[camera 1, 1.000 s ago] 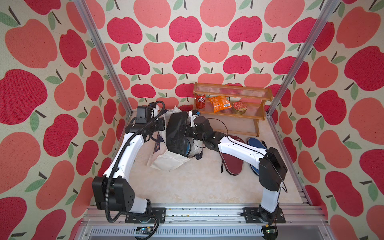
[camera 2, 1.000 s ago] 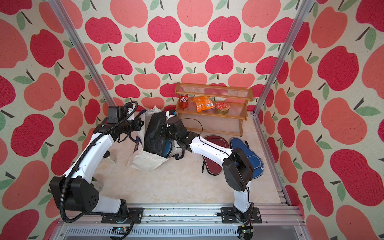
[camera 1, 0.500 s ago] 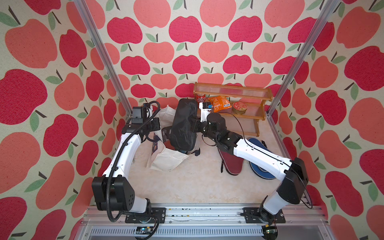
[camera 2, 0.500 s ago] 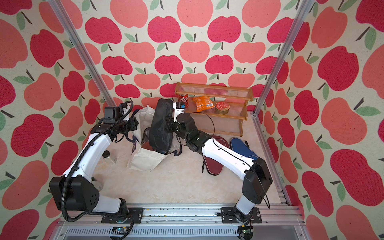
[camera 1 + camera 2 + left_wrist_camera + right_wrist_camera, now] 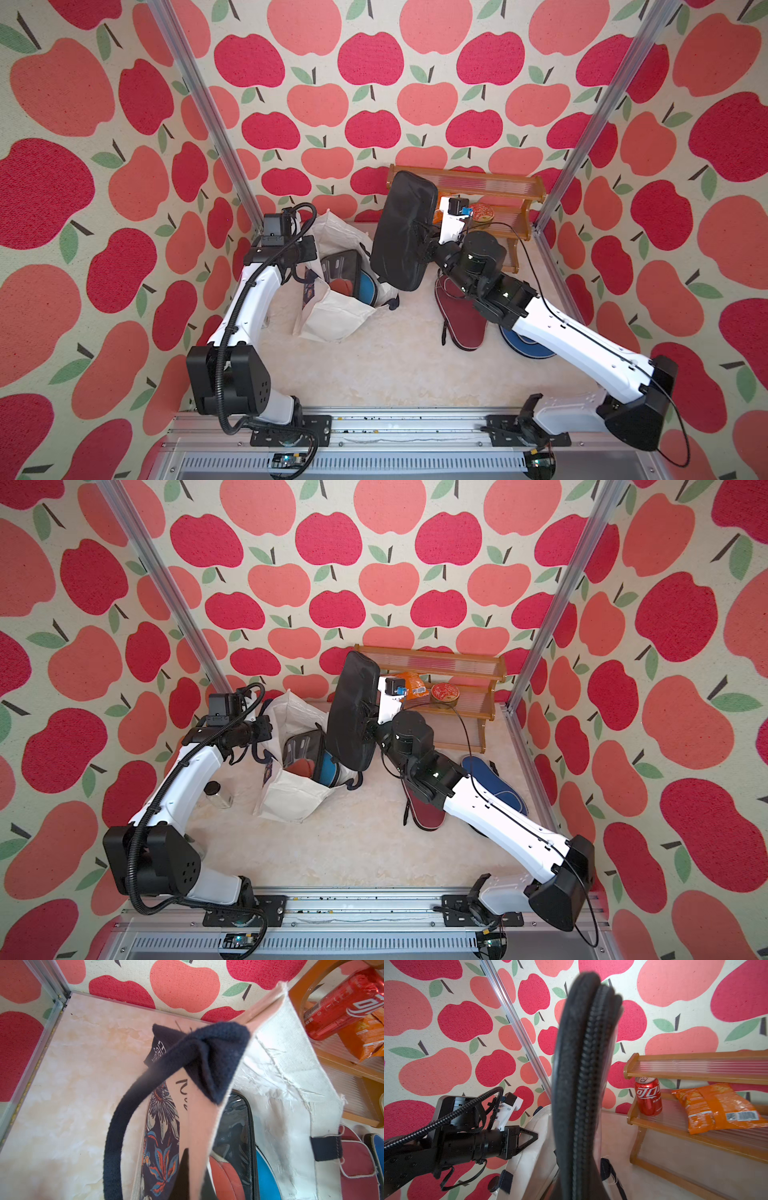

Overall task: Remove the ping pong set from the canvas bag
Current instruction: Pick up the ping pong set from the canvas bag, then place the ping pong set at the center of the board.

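The off-white canvas bag (image 5: 332, 320) stands open at the left of the table. My left gripper (image 5: 309, 247) is shut on its rim beside a navy handle (image 5: 199, 1049). My right gripper (image 5: 424, 245) is shut on a black paddle case (image 5: 401, 232), held upright in the air to the right of and above the bag's mouth, clear of it. Inside the bag I see a black-edged clear case with a red paddle (image 5: 343, 270) and a teal-blue cover (image 5: 368, 284). A maroon cover (image 5: 463, 320) and a dark blue cover (image 5: 525, 345) lie on the table under my right arm.
A wooden shelf (image 5: 519, 195) stands at the back right, close behind the raised case, holding a red cola can (image 5: 648, 1096), an orange snack packet (image 5: 716, 1105) and a round red tin (image 5: 444, 692). A small black-lidded glass jar (image 5: 218, 793) sits under my left arm.
My right gripper has lifted the black case up out of the bag and toward the shelf, the arm stretching out. My left gripper has kept its hold on the bag's rim.
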`<move>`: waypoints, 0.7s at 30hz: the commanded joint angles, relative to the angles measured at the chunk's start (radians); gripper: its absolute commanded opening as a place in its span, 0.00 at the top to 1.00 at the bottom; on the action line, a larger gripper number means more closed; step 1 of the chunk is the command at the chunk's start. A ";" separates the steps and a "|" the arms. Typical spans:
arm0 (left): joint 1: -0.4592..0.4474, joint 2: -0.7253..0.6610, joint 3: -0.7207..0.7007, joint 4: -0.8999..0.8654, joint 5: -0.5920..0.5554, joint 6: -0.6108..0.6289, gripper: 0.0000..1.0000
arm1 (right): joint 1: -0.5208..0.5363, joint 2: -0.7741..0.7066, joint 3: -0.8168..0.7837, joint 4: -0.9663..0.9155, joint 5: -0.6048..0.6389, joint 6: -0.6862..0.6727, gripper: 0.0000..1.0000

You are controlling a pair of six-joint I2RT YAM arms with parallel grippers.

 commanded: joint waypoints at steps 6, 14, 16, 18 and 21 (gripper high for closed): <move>0.040 0.055 -0.006 -0.038 -0.018 -0.043 1.00 | 0.026 -0.139 -0.059 -0.046 0.114 -0.166 1.00; 0.049 0.078 -0.002 -0.040 -0.012 -0.048 1.00 | 0.105 -0.085 -0.040 -0.231 0.321 -0.235 1.00; 0.049 0.077 -0.005 -0.036 -0.010 -0.048 1.00 | 0.121 -0.039 0.006 -0.311 0.375 -0.203 1.00; 0.050 0.075 -0.004 -0.038 -0.009 -0.049 1.00 | 0.137 0.018 0.062 -0.404 0.424 -0.162 1.00; 0.050 0.071 -0.004 -0.034 -0.009 -0.049 1.00 | 0.150 0.128 0.186 -0.599 0.474 -0.086 1.00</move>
